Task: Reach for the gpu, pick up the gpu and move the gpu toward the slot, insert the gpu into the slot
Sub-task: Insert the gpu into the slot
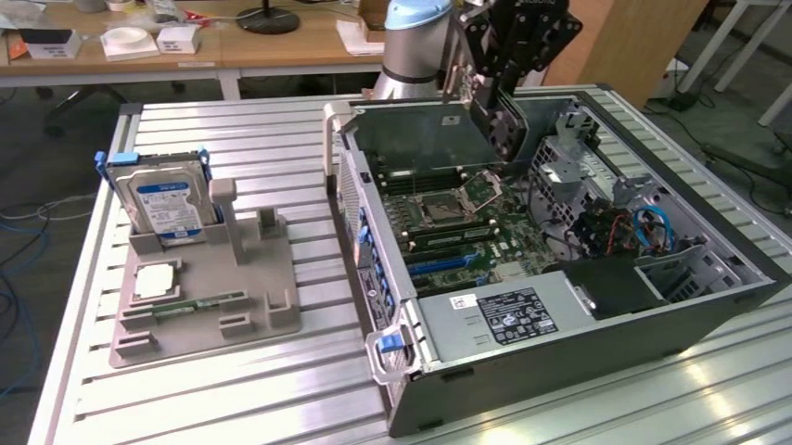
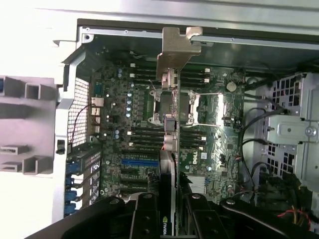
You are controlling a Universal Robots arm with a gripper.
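My gripper [image 1: 502, 139] is shut on the gpu [image 1: 415, 134], a dark green flat card held on edge above the open computer case [image 1: 581, 348]. The card's silver end bracket [image 1: 332, 139] points toward the exterior view's left, over the case's rear wall. In the wrist view the gpu [image 2: 169, 149] shows edge-on between the fingers [image 2: 144, 219], its bracket [image 2: 174, 52] at the far end. The card hangs over the motherboard's processor socket [image 2: 174, 107]. The blue slot [image 2: 139, 162] lies on the board beside and below the card, also seen as the blue slot [image 1: 440, 264].
A grey holder [image 1: 210, 311] on the slatted table at the exterior view's left carries a blue-labelled hard drive [image 1: 167, 204], a memory stick [image 1: 198, 303] and a processor chip [image 1: 155, 281]. Inside the case are cables [image 1: 644, 227] and a metal drive cage [image 2: 291, 129].
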